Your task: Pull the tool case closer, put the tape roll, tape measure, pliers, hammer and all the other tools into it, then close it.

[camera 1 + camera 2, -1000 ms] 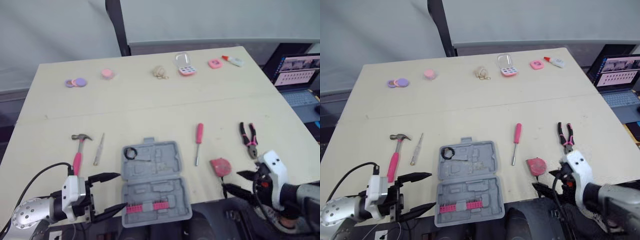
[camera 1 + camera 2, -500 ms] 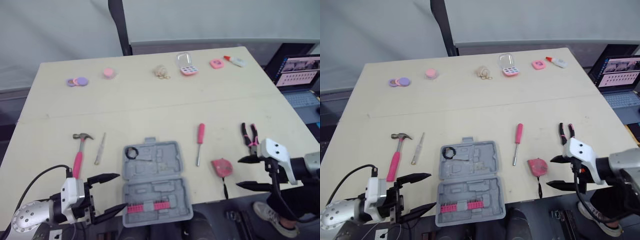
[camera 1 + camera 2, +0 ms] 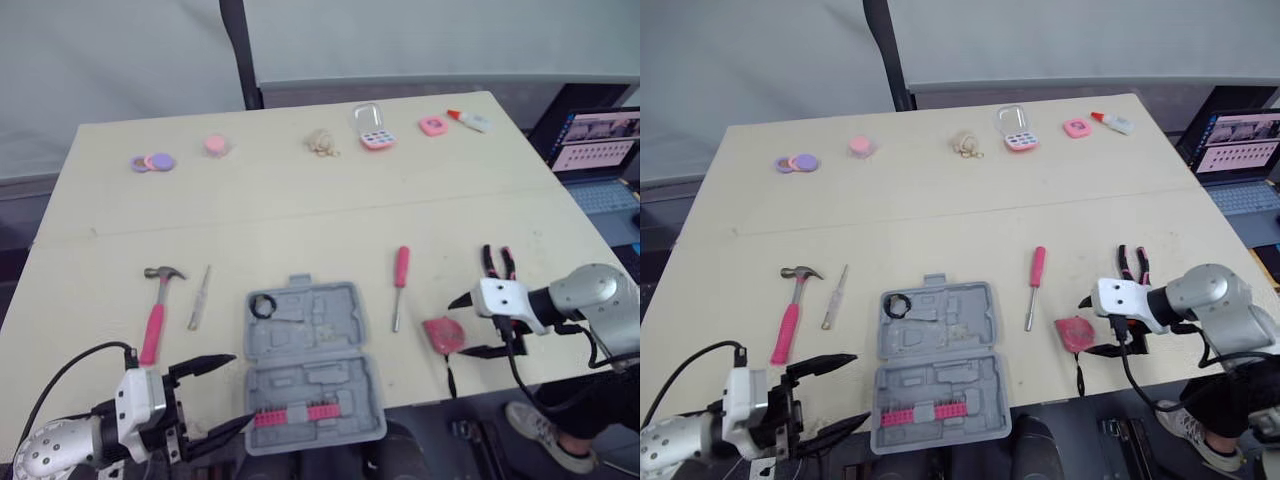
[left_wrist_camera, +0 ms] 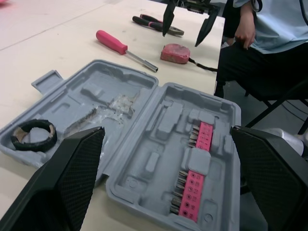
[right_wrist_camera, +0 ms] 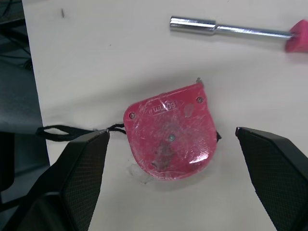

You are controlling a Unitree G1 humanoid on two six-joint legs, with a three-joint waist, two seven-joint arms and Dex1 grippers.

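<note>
Pale table (image 3: 300, 210), tools spread along the near side. Tool case (image 3: 310, 365) lies open and flat at the near edge, with the tape roll (image 3: 262, 306) in the far-left corner of its far half and a pink bit strip (image 3: 295, 414) in its near half. Your right gripper (image 3: 460, 326) is spread wide, above the red tape measure (image 3: 440, 333), not yet down around it. It touches neither side and holds nothing. That tape measure lies flat on the table just right of the case. Your left gripper (image 3: 243, 389) is spread wide and empty too, by the case's near-left corner; it is held clear above the rim. Hammer (image 3: 155, 315) and a thin metal tool (image 3: 199, 297) lie left of the case, the screwdriver (image 3: 399, 280) right of it, and the pliers (image 3: 497, 265) just beyond the right gripper.
</note>
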